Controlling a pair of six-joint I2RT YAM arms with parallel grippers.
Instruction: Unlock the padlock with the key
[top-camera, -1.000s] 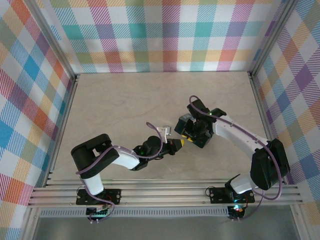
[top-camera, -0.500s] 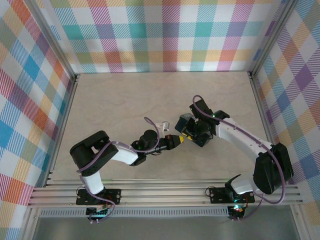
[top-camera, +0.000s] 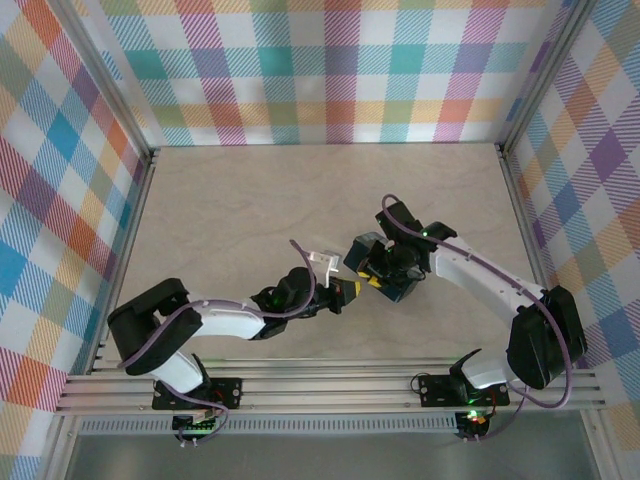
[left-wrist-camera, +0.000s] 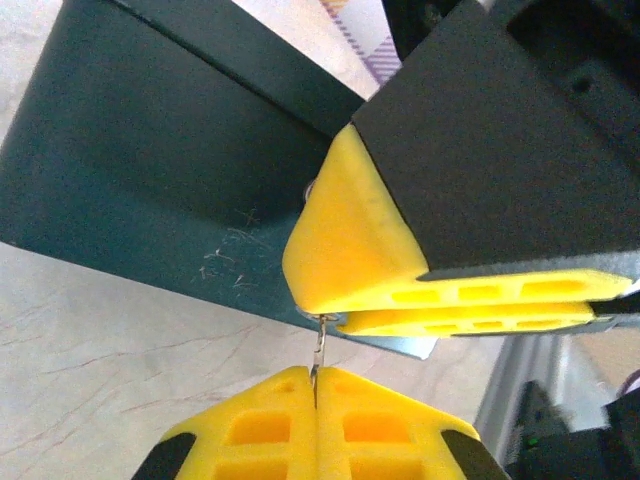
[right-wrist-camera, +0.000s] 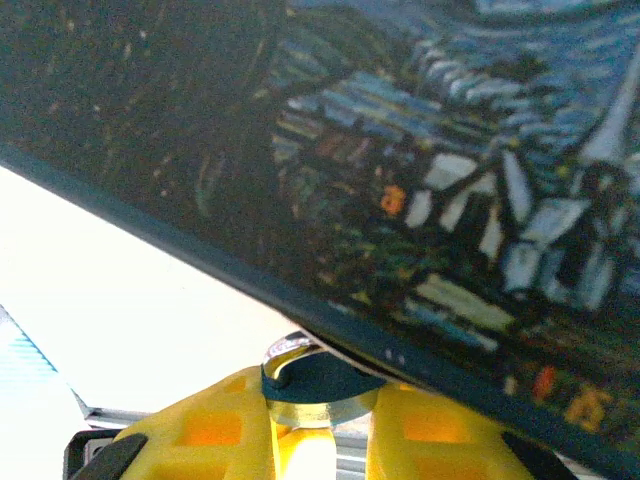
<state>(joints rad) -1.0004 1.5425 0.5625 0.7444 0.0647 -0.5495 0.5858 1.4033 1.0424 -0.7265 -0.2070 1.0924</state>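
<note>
There is a big dark teal box with scratches, tilted above the table. My right gripper (right-wrist-camera: 315, 440) is shut on the padlock, its yellow fingers (left-wrist-camera: 360, 240) clamped at the box's lower edge; a silver curved metal part (right-wrist-camera: 300, 395) sits between them. My left gripper (left-wrist-camera: 316, 385) is shut on the key (left-wrist-camera: 319, 350), a thin metal blade seen edge-on. The key's tip reaches the padlock's underside right beside the right fingers. In the top view the padlock (top-camera: 366, 250) sits mid-table, with the left gripper (top-camera: 350, 290) meeting the right gripper (top-camera: 380, 280) there.
The tan table (top-camera: 240, 200) is walled by plaid panels on three sides. Aluminium rails (top-camera: 330, 385) run along the near edge by both arm bases. Purple cables (top-camera: 395, 210) loop off each arm.
The left arm has stretched out and its elbow has swung down and left. Its gripper stays at the padlock with the key. The right arm has barely moved.
</note>
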